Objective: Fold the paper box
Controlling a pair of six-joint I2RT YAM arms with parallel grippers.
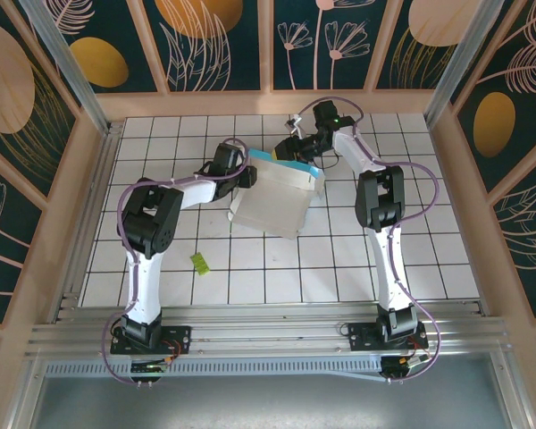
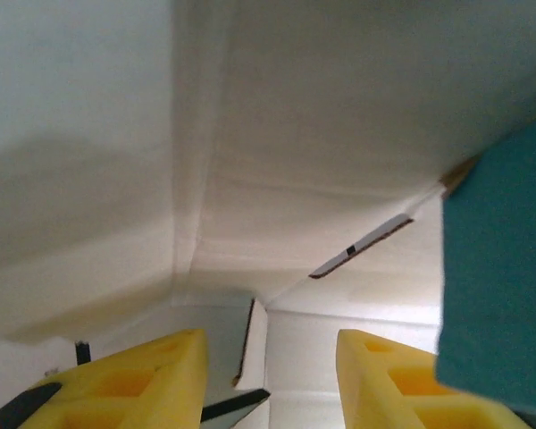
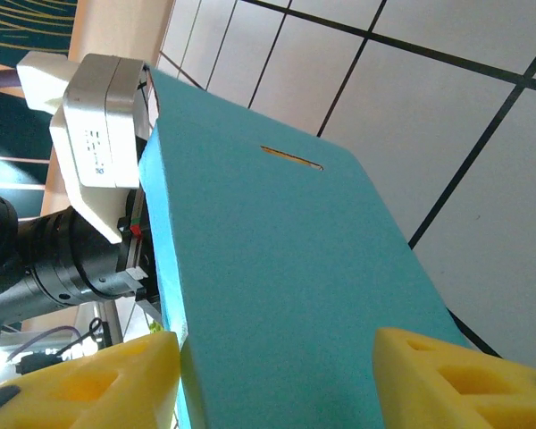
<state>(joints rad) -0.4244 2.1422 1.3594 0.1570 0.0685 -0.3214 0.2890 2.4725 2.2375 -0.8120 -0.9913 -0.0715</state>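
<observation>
Teal card outside, white inside: the box [image 1: 272, 201] sits half open mid-table, between both arms. Left gripper [image 2: 272, 375] is partly spread inside the white interior, with a wall edge between its fingers but not pinched. Right gripper [image 3: 277, 375] is spread too, straddling the teal flap [image 3: 277, 268]. Looks mid-fold to me. Next move probably needs that flap pressed along its crease while the left steadies the wall.
</observation>
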